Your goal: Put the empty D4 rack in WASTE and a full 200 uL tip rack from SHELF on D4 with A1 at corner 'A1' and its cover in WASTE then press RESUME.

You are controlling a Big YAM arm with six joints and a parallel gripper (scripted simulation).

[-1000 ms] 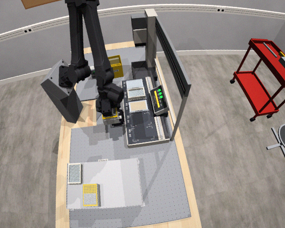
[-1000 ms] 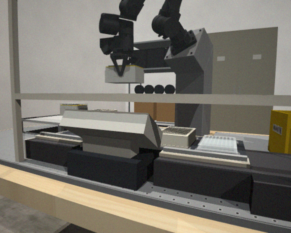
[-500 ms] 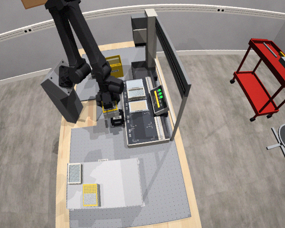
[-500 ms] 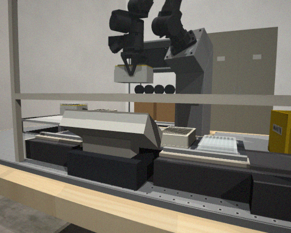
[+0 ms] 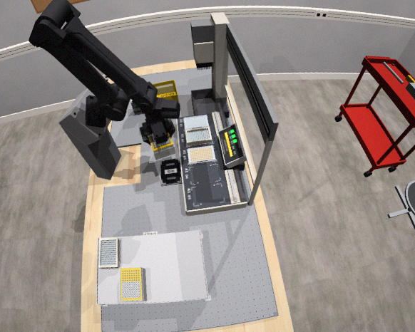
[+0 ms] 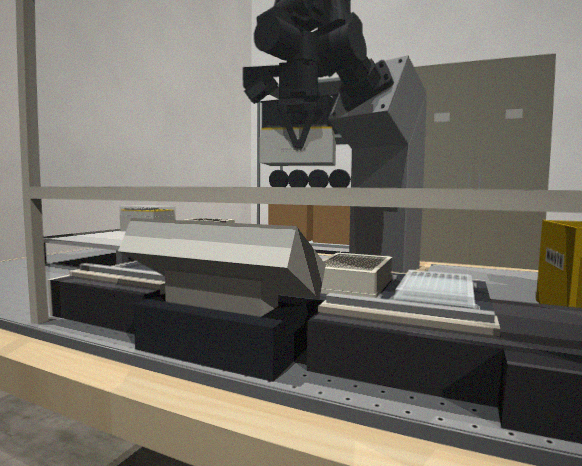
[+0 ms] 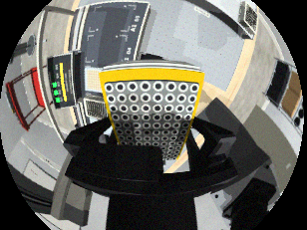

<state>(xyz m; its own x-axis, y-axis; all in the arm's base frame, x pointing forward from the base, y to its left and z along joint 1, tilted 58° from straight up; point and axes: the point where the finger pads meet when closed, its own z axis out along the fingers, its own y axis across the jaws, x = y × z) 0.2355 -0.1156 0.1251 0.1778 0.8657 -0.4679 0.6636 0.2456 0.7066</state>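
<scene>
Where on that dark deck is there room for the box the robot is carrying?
The tool grips a yellow-rimmed rack beside the deck. The deck's far end is crowded: a clear plate and two filled plates. Its near stretch, between the cream plate and the deck's front edge, looks bare.
</scene>
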